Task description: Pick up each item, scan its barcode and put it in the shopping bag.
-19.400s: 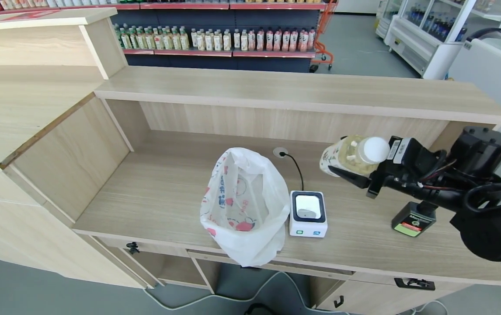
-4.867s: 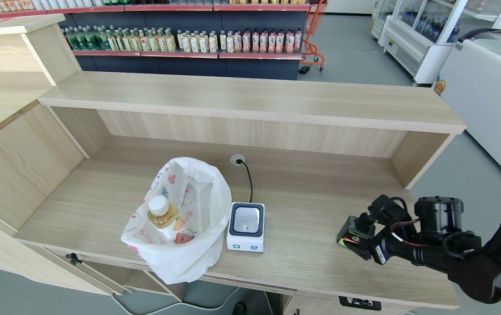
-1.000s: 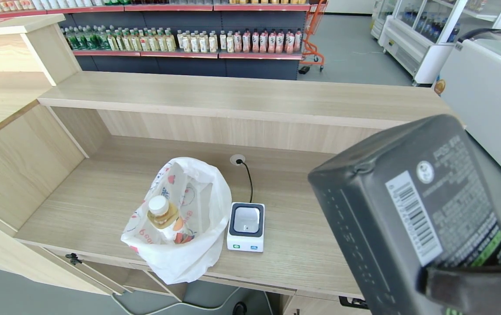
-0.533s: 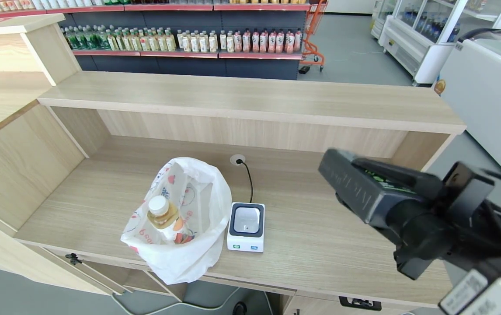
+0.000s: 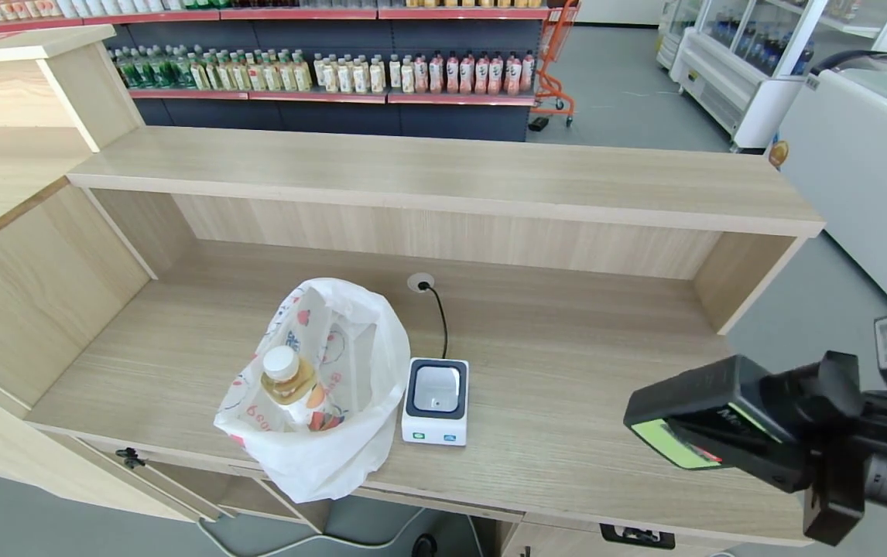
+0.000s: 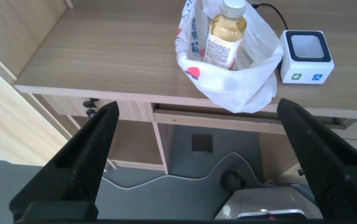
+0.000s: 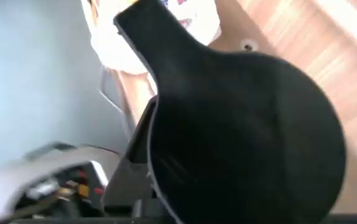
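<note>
Right gripper (image 5: 757, 442) clamps the black packet (image 5: 703, 393) in the air over the right end of the counter (image 5: 583, 348), well apart from the barcode scanner (image 5: 436, 398), so scan looks pending; bottle (image 5: 286, 377) already in shopping bag (image 5: 385, 348), left gripper (image 6: 198, 111) spread wide, empty.

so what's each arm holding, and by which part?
Right end effector: dark box, gripped at the end nearest its wrist; green-labelled end sticks out. Left end effector: open, nothing held.
</note>
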Available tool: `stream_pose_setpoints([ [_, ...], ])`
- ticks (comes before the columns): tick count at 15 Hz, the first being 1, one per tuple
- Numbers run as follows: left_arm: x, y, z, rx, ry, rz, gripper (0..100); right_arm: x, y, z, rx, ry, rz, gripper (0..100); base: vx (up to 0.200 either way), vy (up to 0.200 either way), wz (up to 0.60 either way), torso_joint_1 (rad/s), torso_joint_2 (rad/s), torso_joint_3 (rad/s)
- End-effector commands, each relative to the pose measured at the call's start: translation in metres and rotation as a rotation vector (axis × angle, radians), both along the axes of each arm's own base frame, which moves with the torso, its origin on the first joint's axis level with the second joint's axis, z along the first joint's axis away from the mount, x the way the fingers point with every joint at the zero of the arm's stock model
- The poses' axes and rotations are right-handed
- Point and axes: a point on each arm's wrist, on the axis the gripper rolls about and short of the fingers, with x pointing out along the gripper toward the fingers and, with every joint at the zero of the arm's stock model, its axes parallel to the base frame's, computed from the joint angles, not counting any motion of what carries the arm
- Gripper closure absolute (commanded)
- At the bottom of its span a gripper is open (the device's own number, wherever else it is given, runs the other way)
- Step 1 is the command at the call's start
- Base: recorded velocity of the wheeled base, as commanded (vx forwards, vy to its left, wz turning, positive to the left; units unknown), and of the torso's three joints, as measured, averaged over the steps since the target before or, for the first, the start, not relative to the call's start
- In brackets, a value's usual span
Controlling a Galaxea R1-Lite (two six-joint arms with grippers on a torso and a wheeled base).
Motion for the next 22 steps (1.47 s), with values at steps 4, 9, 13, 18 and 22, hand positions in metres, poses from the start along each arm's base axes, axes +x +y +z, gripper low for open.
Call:
stream_pose_setpoints([
  [4,0.000,0.000,0.000,0.000,-0.001,0.000,0,0.012,-0.010,0.004,0.472,0.543,-0.183,100,0.000,0.000,0.00,0.000,0.00,0.000],
  [9,0.000,0.000,0.000,0.000,-0.001,0.000,0,0.034,0.000,-0.006,0.497,0.656,-0.126,100,0.000,0.000,0.00,0.000,0.00,0.000],
  [13,0.000,0.000,0.000,0.000,-0.001,0.000,0,0.052,-0.006,-0.022,0.379,0.582,-0.168,100,0.000,0.000,0.00,0.000,0.00,0.000],
  [18,0.000,0.000,0.000,0.000,0.001,0.000,0,0.051,-0.002,-0.017,0.452,0.639,-0.141,100,0.000,0.000,0.00,0.000,0.00,0.000],
  [22,0.000,0.000,0.000,0.000,-0.001,0.000,0,0.052,-0.001,-0.017,0.460,0.629,-0.124,100,0.000,0.000,0.00,0.000,0.00,0.000],
])
